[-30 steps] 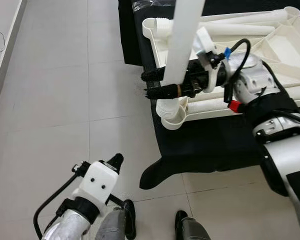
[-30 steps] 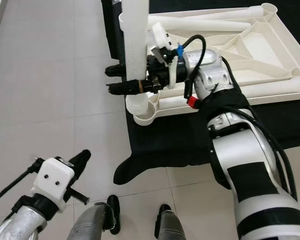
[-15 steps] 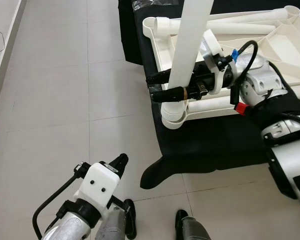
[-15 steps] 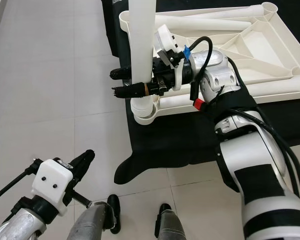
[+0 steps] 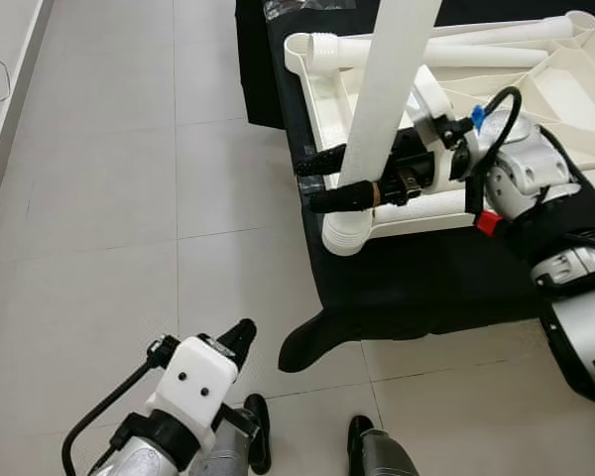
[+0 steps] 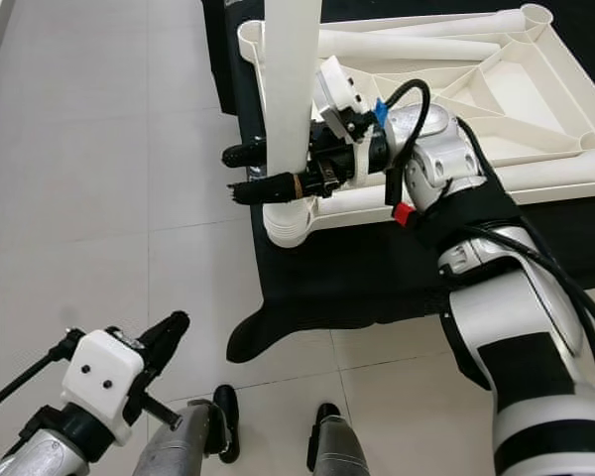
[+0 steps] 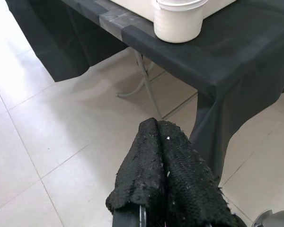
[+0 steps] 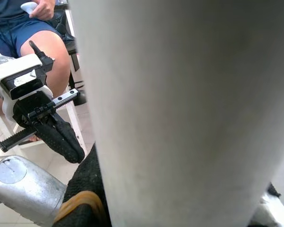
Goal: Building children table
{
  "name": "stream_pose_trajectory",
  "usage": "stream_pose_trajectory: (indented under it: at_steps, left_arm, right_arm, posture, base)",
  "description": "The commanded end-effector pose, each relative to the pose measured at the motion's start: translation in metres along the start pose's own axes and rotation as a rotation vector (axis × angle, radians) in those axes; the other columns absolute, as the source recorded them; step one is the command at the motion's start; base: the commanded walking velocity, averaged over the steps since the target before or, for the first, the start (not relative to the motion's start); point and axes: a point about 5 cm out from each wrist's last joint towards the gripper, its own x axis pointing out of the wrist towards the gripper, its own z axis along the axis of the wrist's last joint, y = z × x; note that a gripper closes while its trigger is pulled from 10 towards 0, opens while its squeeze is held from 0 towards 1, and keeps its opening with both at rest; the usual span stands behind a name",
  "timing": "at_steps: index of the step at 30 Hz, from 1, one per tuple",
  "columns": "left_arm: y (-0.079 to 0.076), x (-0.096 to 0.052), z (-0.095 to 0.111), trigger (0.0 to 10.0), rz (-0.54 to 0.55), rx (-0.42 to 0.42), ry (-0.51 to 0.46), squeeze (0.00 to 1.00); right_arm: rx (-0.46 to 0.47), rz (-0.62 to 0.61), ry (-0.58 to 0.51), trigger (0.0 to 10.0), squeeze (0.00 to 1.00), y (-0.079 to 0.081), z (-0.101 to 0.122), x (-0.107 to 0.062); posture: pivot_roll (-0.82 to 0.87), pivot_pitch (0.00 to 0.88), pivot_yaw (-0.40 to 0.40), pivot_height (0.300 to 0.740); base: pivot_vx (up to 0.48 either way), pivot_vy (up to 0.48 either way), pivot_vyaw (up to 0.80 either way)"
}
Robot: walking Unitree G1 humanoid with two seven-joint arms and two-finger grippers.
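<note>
Right gripper (image 5: 322,180) clamped on white leg (image 5: 387,99), tilted over corner socket (image 5: 345,230) of upturned tabletop (image 5: 307,79), apparently for seating. Left gripper (image 7: 163,177) idle, fingers together.

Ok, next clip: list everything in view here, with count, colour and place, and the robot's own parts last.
Table top: one, white plastic, lying upside down on the black-draped table.
Table leg: one, white tube, standing tilted over the near-left corner socket, held by the right gripper.
Loose legs: at least two, white tubes, lying along the far side inside the table top.
Black cloth: one, draped over a folding table and hanging toward the floor.
Floor: light grey tiles.
Person: one, seated, blue shorts, seen in the right wrist view.
Right gripper: black fingers clamped on the table leg.
Left gripper: black fingers shut, out over the floor at about table height, idle.
Robot's feet: two, black.
</note>
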Motion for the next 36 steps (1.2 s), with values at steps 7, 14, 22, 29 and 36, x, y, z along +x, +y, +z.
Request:
stream_pose_trajectory:
  at_steps: [7, 14, 22, 29, 36]
  left_arm:
    - [-0.005, -0.002, 0.000, 10.0, -0.026, -0.013, 0.007, 0.00]
    - [-0.006, -0.001, 0.001, 10.0, -0.032, -0.012, -0.002, 0.00]
    - [-0.008, 0.000, 0.002, 10.0, -0.037, -0.016, -0.007, 0.00]
    - [-0.008, 0.000, 0.002, 10.0, -0.038, -0.017, -0.004, 0.00]
    - [-0.007, -0.001, 0.003, 10.0, -0.036, -0.016, -0.004, 0.00]
  right_arm:
    - [0.009, 0.025, 0.002, 10.0, 0.00, 0.002, -0.005, 0.000]
    - [0.007, 0.019, 0.003, 10.0, 0.00, 0.001, -0.005, -0.001]
    - [-0.007, -0.006, 0.011, 10.0, 0.00, -0.001, -0.004, -0.005]
    - [-0.013, -0.014, 0.016, 10.0, 0.00, -0.002, -0.001, -0.007]
    - [-0.015, -0.018, 0.018, 10.0, 0.00, -0.002, 0.000, -0.009]
  posture:
    - [0.19, 0.385, 0.005, 0.740]
    - [0.19, 0.382, 0.008, 0.740]
    - [0.19, 0.382, 0.009, 0.740]
    - [0.19, 0.391, 0.012, 0.740]
    - [0.19, 0.399, 0.015, 0.740]
  base:
    - [0.000, 0.000, 0.00]
    - [0.000, 0.000, 0.00]
    - [0.000, 0.000, 0.00]
    - [0.000, 0.000, 0.00]
    - [0.000, 0.000, 0.00]
